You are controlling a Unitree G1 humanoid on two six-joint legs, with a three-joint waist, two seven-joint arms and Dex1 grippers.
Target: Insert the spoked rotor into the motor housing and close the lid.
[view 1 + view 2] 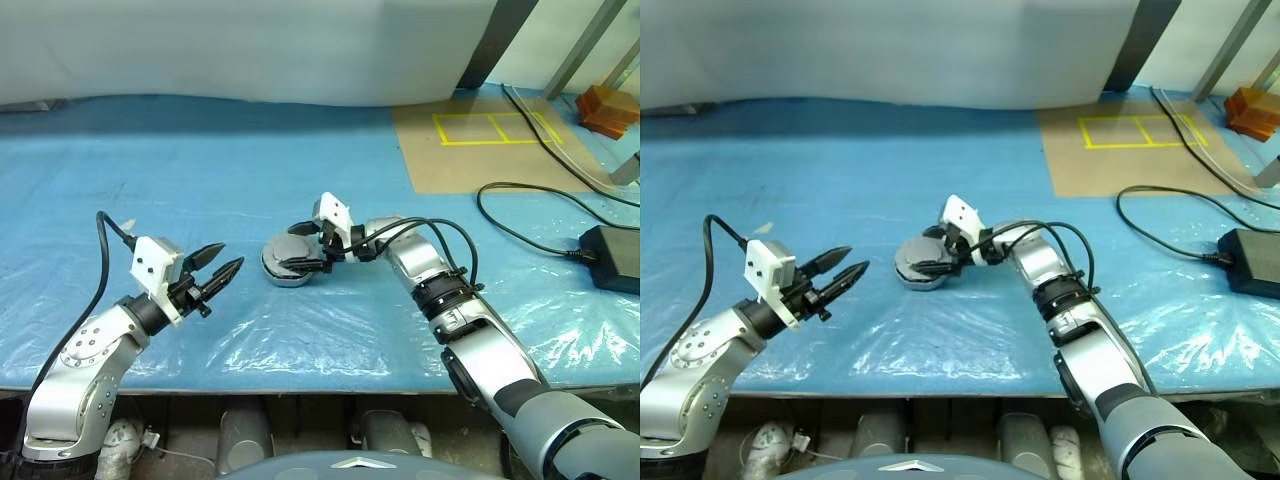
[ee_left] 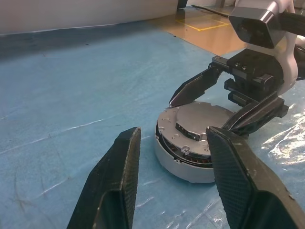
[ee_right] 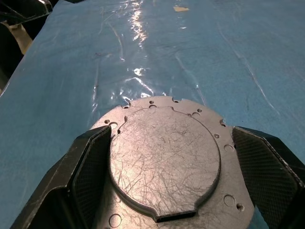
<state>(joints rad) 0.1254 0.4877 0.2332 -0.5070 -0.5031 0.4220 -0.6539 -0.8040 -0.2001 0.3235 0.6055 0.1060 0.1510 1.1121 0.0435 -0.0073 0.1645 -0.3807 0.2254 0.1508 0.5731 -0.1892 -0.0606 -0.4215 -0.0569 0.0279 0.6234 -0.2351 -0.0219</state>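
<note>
Left gripper (image 1: pixel 218 271), fingers half apart and empty, points right at the housing (image 2: pixel 183 164) from well apart. At mid-table the lid (image 3: pixel 164 160), plain face up, sits on the housing, copper windings of the rotor (image 2: pixel 181 152) showing in the seam. Right gripper (image 1: pixel 300 247), reaching in from the right, straddles the lid with fingers spread wide, far the nearer arm

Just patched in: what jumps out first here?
The round motor housing sits mid-table on the blue plastic sheet, the lid lying pale face up on top. The right tool straddles it with fingers spread wide. The left tool hangs apart on the left, half open and empty.
</note>
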